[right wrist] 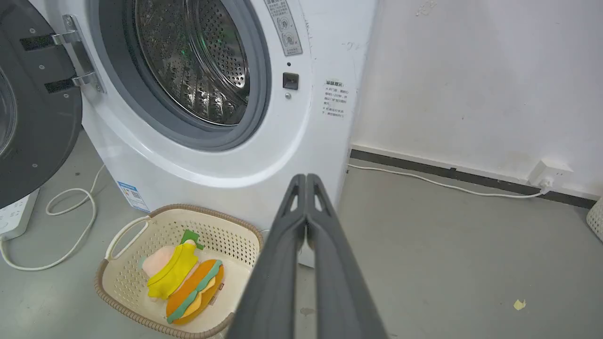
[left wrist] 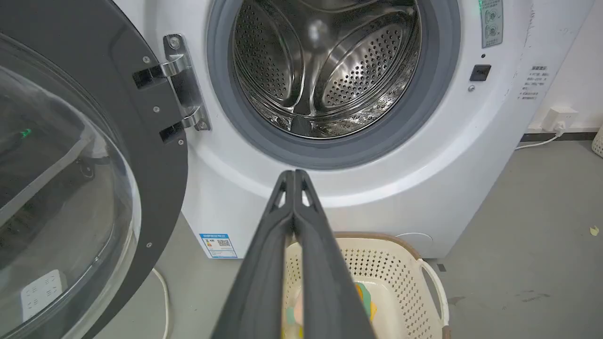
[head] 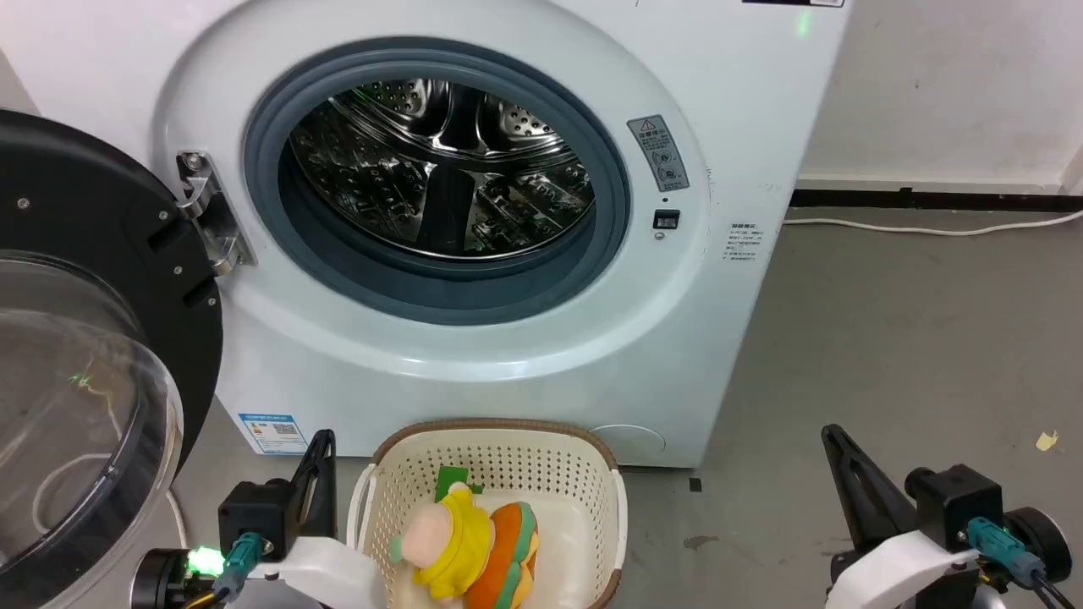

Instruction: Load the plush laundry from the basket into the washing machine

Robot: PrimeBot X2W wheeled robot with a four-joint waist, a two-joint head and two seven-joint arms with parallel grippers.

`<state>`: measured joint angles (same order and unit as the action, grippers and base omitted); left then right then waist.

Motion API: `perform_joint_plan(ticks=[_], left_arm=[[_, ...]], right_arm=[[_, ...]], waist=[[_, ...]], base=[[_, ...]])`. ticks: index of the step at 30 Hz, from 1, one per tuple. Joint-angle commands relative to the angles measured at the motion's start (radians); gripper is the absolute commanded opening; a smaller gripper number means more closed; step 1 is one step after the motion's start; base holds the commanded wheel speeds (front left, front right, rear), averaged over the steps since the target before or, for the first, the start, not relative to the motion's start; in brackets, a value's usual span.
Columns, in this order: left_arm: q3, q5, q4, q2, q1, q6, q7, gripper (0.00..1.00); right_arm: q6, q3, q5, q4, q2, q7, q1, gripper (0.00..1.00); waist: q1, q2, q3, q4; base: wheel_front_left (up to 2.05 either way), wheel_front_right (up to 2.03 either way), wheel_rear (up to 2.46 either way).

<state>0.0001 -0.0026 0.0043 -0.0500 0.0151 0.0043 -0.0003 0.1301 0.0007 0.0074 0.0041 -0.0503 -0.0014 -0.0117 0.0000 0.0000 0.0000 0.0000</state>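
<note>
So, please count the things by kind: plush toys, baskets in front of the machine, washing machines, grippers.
Plush toys: 2, a pale pink figure in a yellow garment and an orange burger-shaped plush
Cream perforated plastic basket: 1
White front-loading washing machine: 1
Dark two-fingered grippers: 2, left gripper and right gripper
Total: 6
</note>
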Motion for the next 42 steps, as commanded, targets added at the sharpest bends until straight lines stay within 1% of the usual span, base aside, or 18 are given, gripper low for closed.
perform_joint_plan(ticks=[1,41,42], left_arm=[[0.000,0.003,-0.004,0.000,-0.015,-0.004,0.000,0.00],[0.000,0.003,-0.004,0.000,-0.015,-0.004,0.000,0.00],[0.000,0.000,0.000,0.000,0.000,0.000,0.000,1.00]], right_arm=[[0.001,-0.001,-0.007,-0.004,0.000,0.001,0.012,0.00],[0.001,-0.001,-0.007,-0.004,0.000,0.001,0.012,0.00],[0.000,0.000,0.000,0.000,0.000,0.000,0.000,1.00]], waist=[[0.0000,0.0000,0.000,0.000],[0.0000,0.0000,0.000,0.000],[0.0000,0.0000,0.000,0.000]], base=[[0.00,0.00,0.00],[0.00,0.00,0.00],[0.00,0.00,0.00]])
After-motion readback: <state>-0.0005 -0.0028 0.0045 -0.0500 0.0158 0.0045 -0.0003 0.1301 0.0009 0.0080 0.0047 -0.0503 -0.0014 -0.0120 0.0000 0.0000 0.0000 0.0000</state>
